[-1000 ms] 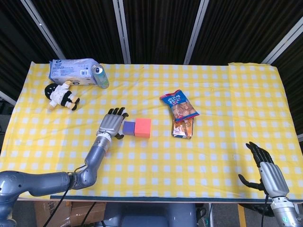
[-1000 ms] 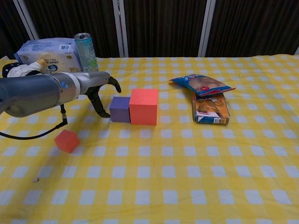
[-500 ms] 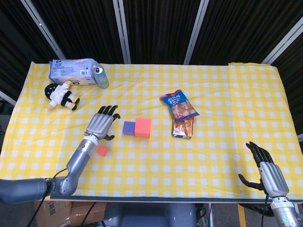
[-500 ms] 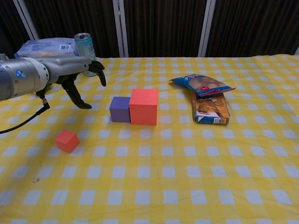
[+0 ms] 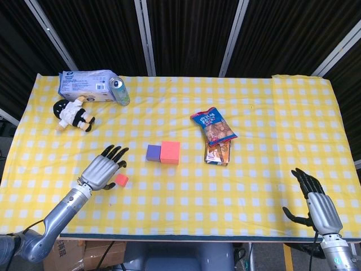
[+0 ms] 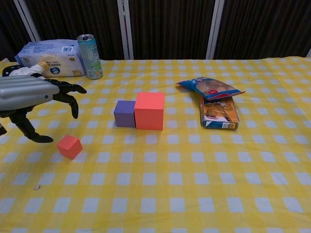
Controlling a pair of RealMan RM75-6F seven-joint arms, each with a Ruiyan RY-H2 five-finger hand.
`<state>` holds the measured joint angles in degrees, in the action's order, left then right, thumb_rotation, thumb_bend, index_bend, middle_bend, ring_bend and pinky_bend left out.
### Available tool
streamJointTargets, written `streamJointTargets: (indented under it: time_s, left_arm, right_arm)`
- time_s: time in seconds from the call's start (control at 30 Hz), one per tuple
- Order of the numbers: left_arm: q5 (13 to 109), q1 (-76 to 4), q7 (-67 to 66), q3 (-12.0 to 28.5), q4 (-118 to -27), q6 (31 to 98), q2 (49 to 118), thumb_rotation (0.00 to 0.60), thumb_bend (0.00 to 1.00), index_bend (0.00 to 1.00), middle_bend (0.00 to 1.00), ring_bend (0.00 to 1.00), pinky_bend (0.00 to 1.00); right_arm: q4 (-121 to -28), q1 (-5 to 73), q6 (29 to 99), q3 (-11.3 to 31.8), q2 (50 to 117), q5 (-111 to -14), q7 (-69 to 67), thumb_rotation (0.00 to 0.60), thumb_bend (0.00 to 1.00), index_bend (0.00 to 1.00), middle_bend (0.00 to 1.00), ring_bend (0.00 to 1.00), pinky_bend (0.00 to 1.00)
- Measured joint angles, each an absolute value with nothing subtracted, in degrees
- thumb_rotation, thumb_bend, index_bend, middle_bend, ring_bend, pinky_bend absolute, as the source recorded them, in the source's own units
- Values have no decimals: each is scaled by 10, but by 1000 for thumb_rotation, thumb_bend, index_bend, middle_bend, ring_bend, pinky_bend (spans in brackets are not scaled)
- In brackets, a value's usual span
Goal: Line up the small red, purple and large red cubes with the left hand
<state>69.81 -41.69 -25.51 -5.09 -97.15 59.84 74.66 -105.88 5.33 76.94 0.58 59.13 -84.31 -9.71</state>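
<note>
Dark curtains (image 5: 186, 34) behind checkered table (image 5: 254, 186)

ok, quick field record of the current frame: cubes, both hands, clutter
purple cube: touching the left face of the large red cube, side by side
small red cube: apart from the pair, nearer the table's front-left, not in line
left hand: fingers spread, holds nothing, just left of the small red cube
right hand: at the table's front-right edge, holds nothing, fingers apart
clutter: can, tissue pack, doll, snack bag lying partly over a snack box
task state: small cube not yet lined up
</note>
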Motion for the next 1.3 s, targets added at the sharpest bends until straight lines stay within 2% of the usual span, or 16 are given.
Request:
streamJointTargets:
  time_s: [0.27,0.67,0.97,1.13,1.3]
  left_arm:
    - [713,-398,-243,-63,-948,588,750,600,251,322,0,0,0]
    - [691,-393,-251,-39,-896,564,795,600,253,321,0,0,0]
    - [667,-392,-260,-26,-870,544,825,600,333,349,0,0,0]
    - [659,-391,-258,-19,-864,537,841,600,399,427,0,0,0]
    - [662,-388,-258,-18,-864,539,844,600,408,447,0,0,0]
  right_arm:
    - [-1059,54,768,7,591,-841,-99,600,345,0,0,0,0]
    - [-1060,54,767,6,590,-841,-100,600,345,0,0,0,0]
    - [-1060,54,768,5,589,-843,-100,600,345,0,0,0,0]
    - [-1061,53,769,5,589,-844,-100,600,344,0,0,0,0]
    - [-1060,53,770,4,589,-844,-102,600,344,0,0,0,0]
